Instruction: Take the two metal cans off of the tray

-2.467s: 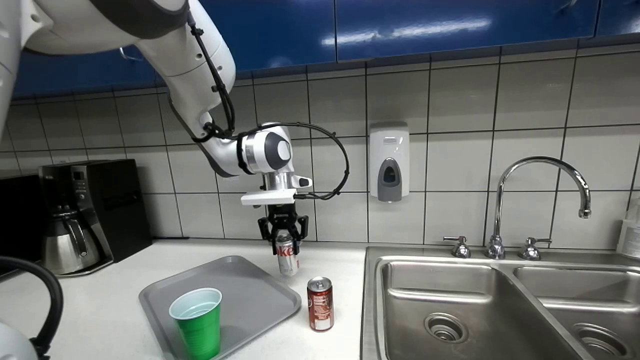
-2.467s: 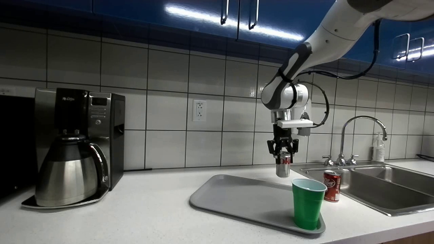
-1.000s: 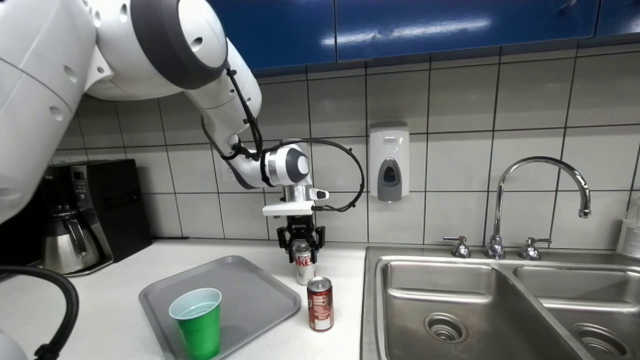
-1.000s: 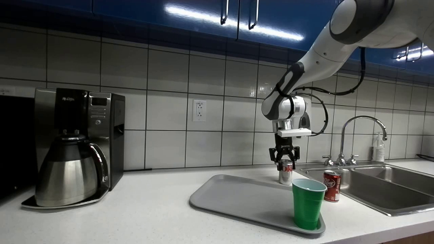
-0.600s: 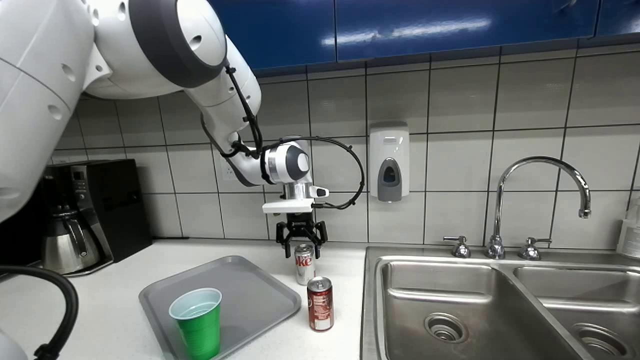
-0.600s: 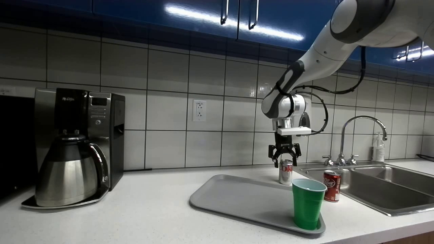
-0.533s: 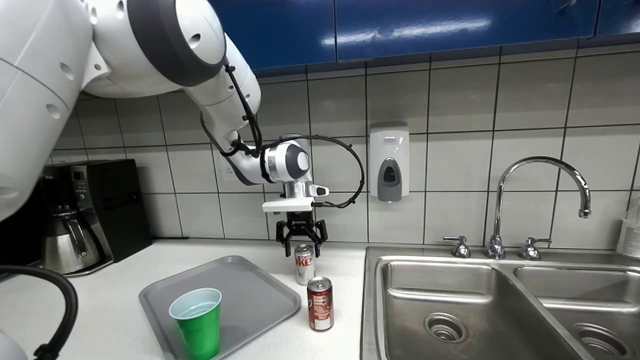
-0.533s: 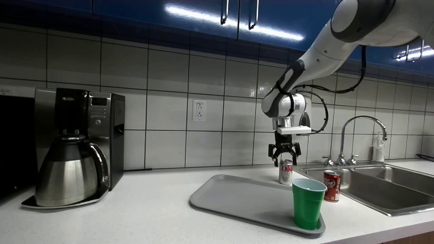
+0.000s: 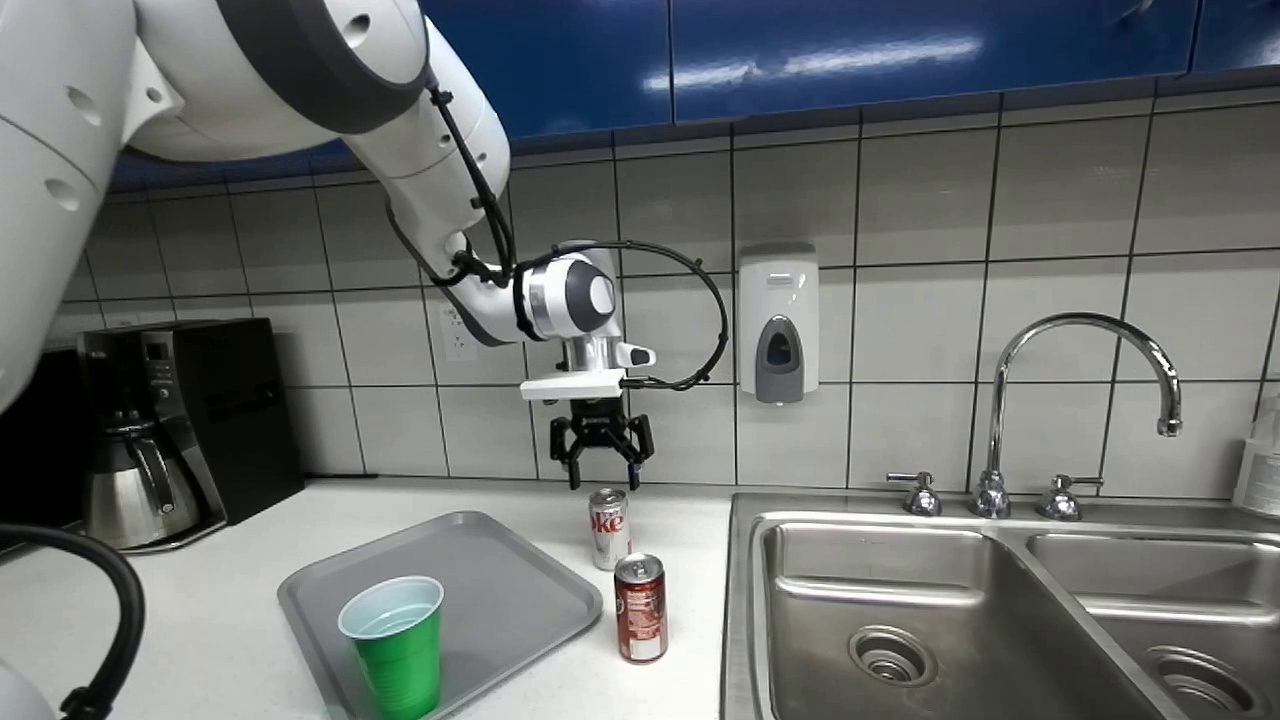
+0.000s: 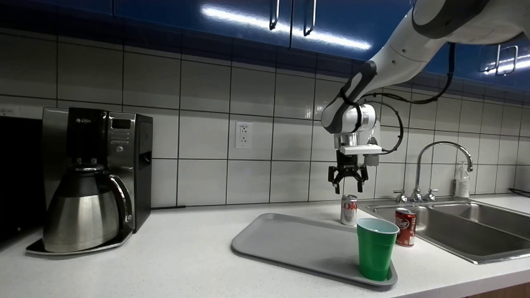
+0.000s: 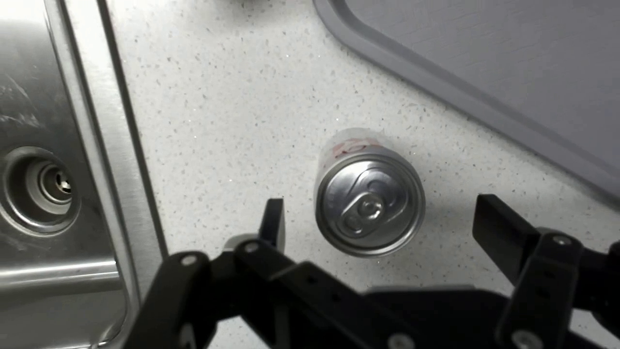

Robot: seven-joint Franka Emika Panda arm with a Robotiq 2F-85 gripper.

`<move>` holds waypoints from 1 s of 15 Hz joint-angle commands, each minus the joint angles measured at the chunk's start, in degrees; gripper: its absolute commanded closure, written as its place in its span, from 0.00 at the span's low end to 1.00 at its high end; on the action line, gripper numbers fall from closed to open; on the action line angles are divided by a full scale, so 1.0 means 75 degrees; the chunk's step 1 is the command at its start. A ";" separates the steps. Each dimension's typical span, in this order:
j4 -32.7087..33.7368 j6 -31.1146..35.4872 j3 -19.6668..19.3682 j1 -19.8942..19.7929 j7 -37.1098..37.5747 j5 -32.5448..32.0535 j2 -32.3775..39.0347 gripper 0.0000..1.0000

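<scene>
Both metal cans stand upright on the white counter beside the grey tray [image 9: 500,585], off it. The silvery can [image 9: 611,535] is at the back, near the tray's edge; the dark red can [image 9: 641,615] is closer to the front. My gripper [image 10: 348,190] hangs open above the silvery can [image 10: 348,213], apart from it in both exterior views. In the wrist view, the silvery can's top [image 11: 370,208] lies between the spread fingers [image 11: 499,228], with counter showing on either side. A dark sliver at that view's top edge is too small to identify.
A green plastic cup [image 9: 400,650] stands on the tray. Past the cans lies the steel sink [image 9: 745,600] with its faucet [image 9: 1085,320]. A coffee maker [image 10: 107,165] occupies the far end of the counter, and a soap dispenser [image 9: 779,325] is on the tiled wall.
The silvery can was held in the air, then lowered onto the counter beside the red one. My gripper opened, let go of it, and has risen above it.
</scene>
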 commanded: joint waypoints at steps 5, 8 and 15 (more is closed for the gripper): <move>-0.1893 0.0363 0.0039 -0.0011 -0.0041 -0.0015 -0.1347 0.00; -0.2565 0.0480 0.0027 0.0052 0.0023 -0.0116 -0.1875 0.00; -0.4035 0.0563 0.0095 0.0267 0.0274 -0.0322 -0.2988 0.00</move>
